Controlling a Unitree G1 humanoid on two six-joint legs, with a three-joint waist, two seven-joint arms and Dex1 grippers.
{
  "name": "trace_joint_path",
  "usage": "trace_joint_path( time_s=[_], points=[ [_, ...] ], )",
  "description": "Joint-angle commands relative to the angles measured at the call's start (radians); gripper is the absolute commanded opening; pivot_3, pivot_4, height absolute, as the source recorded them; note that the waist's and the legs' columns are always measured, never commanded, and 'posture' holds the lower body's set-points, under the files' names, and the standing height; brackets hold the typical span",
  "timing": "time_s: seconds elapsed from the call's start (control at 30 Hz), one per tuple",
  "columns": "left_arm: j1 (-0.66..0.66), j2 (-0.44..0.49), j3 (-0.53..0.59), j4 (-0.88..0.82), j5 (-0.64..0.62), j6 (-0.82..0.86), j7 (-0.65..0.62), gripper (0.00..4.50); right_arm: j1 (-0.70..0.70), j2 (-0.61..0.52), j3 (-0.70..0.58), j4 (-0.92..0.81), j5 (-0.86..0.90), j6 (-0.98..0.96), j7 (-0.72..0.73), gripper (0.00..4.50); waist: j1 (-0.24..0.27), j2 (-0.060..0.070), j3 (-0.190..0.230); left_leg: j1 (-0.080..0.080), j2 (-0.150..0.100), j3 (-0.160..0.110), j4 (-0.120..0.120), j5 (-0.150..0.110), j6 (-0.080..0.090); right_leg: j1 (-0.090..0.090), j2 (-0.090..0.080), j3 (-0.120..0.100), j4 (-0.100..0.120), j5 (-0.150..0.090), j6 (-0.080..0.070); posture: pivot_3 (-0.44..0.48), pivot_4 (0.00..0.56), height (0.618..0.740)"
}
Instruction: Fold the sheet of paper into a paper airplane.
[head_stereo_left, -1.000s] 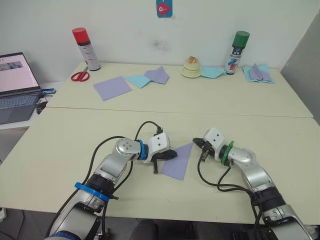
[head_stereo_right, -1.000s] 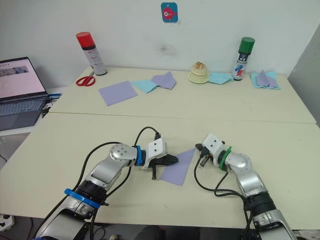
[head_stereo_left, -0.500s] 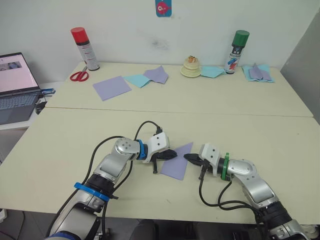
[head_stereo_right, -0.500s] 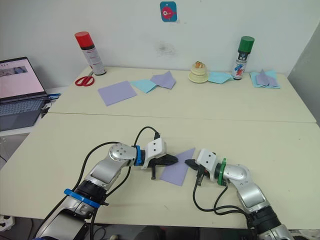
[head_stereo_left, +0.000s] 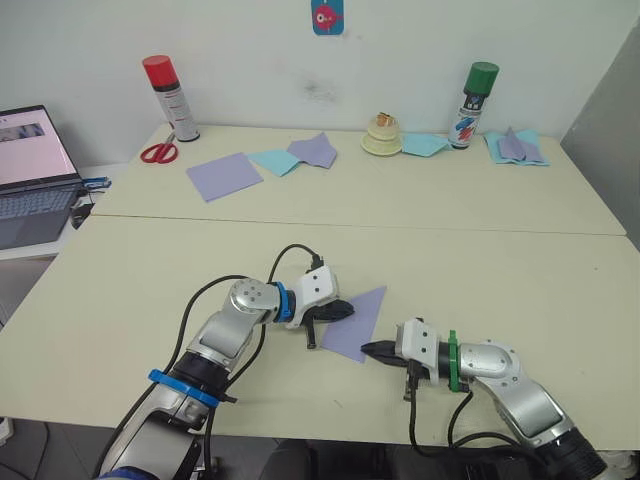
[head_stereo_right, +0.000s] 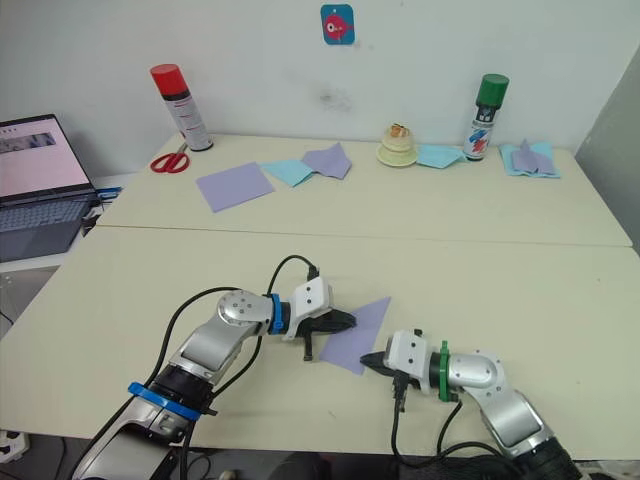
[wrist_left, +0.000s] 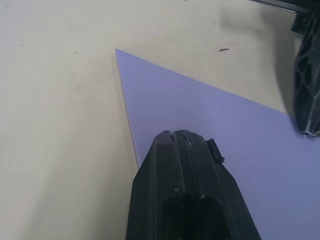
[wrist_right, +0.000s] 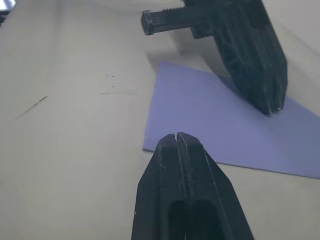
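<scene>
Sheet of paper (head_stereo_left: 358, 320) lay partly folded, pointed; wings not formed. Left gripper (head_stereo_left: 340, 310) pressed it, jaws together; right gripper (head_stereo_left: 372, 351) closed, beside its near edge.

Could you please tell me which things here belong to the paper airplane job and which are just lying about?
In the job: sheet of paper; left claw pressing it; right claw at its near edge.

Lying about: red-capped spray can; scissors; green-capped spray can; laptop.

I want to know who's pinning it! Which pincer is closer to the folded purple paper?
Left. The left pincer, shut, presses on the thin lavender folded paper sheet at its left edge. The right pincer, also shut, sits just off the paper's near corner.
</scene>
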Motion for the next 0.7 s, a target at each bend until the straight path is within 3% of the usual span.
trace_joint_path(
  time_s=[0.03,0.27,0.43,0.7],
  points=[
    [0.027,-0.001,-0.028,0.038,0.029,0.037,0.005,0.02,0.041,-0.023,0.075,-0.008,-0.010,0.023,0.062,0.00,0.000,0.000,0.000,0.000,0.000,0.000,0.000,0.000,0.000,0.000,0.000,0.000,0.000,0.000,0.000,0.000,0.150,0.717],
    [0.021,-0.008,-0.016,0.036,0.019,0.041,0.006,0.02,0.008,0.001,0.007,-0.069,0.027,0.043,0.010,0.00,0.000,0.000,0.000,0.000,0.000,-0.001,0.000,0.000,0.000,0.000,0.000,0.000,0.000,0.000,0.000,0.000,0.150,0.717],
    [0.012,-0.021,0.045,-0.069,-0.082,0.095,-0.028,0.02,-0.037,-0.017,-0.096,-0.239,0.152,0.226,-0.006,0.00,0.001,0.001,0.004,-0.002,0.000,-0.001,0.001,0.000,-0.001,-0.001,0.000,0.000,0.000,0.000,0.000,0.000,0.150,0.717],
    [-0.044,0.110,0.150,-0.235,-0.172,0.112,-0.106,0.02,-0.106,-0.125,-0.263,-0.361,0.276,0.401,-0.004,0.00,0.000,0.001,0.013,-0.014,0.000,-0.002,0.001,0.001,-0.002,-0.013,0.000,-0.002,0.001,0.000,0.000,0.000,0.150,0.717]
  ],
)
